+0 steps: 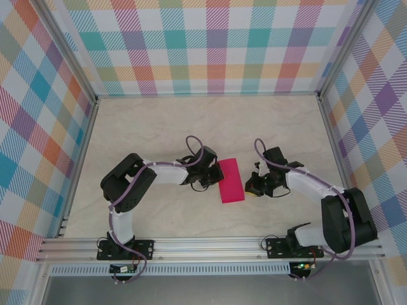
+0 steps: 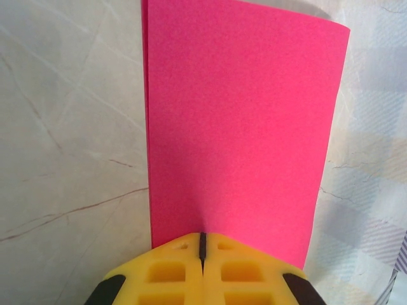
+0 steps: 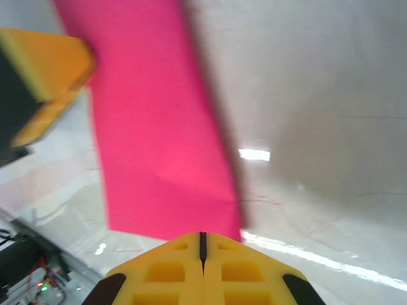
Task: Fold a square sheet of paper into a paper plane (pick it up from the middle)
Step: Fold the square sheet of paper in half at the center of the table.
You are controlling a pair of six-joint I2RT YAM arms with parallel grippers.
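From above, the folded pink paper [image 1: 230, 180] lay on the worktop [image 1: 159, 127] between the left hand [image 1: 214, 178] and right hand [image 1: 250, 187]; in the left wrist view its fingers [image 2: 168, 270] met at the paper's near edge, and in the right wrist view likewise.

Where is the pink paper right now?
In the top view, the folded pink paper lies flat mid-table, between the left fingers and the right fingers.

No legible text or markings anywhere.
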